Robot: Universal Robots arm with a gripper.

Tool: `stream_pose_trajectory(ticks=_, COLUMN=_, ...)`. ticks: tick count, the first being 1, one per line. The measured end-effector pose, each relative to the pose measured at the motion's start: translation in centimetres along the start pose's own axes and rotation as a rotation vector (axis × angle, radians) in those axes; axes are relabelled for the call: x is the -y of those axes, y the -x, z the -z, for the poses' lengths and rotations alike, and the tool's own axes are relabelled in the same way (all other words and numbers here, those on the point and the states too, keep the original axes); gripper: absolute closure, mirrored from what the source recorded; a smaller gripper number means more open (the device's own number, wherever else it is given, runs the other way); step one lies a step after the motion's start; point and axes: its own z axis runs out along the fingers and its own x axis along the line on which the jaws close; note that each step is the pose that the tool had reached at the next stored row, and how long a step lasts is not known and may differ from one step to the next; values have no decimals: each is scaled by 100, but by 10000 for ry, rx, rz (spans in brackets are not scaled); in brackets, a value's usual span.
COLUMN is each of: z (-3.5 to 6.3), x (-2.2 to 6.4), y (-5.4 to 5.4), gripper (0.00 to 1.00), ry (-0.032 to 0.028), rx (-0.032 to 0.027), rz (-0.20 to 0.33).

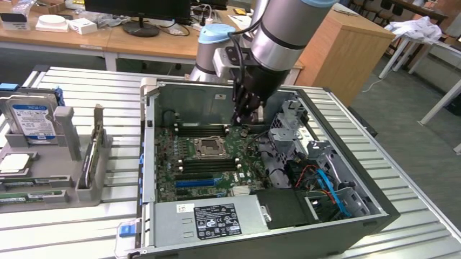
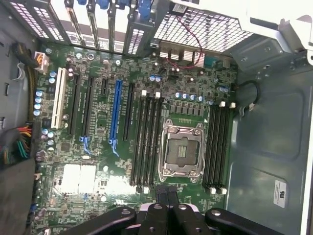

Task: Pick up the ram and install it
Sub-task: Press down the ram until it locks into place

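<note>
Exterior view shows you the gripper (image 1: 243, 120) hanging inside the open computer case (image 1: 360, 226). Wrist view adds the close-up: it's pinched tight on the thin dark ram stick (image 2: 167, 190), near the ends of the memory slots (image 2: 145, 142) beside the processor socket (image 2: 182, 149).

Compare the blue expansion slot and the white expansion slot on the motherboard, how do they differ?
The blue slot is bright blue; the white slot is cream white. The blue slot lies nearer the CPU socket, with black slots on both sides; the white slot lies at the outer end of the row, nearest the coloured cables. Both are empty, run parallel and sit on the green motherboard.
</note>
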Motion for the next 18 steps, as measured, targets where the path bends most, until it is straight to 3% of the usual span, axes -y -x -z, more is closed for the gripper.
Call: stream_pose_trajectory(ticks=18, z=262, x=-6, y=60, gripper=90, ry=-1, rx=0, rz=-2)
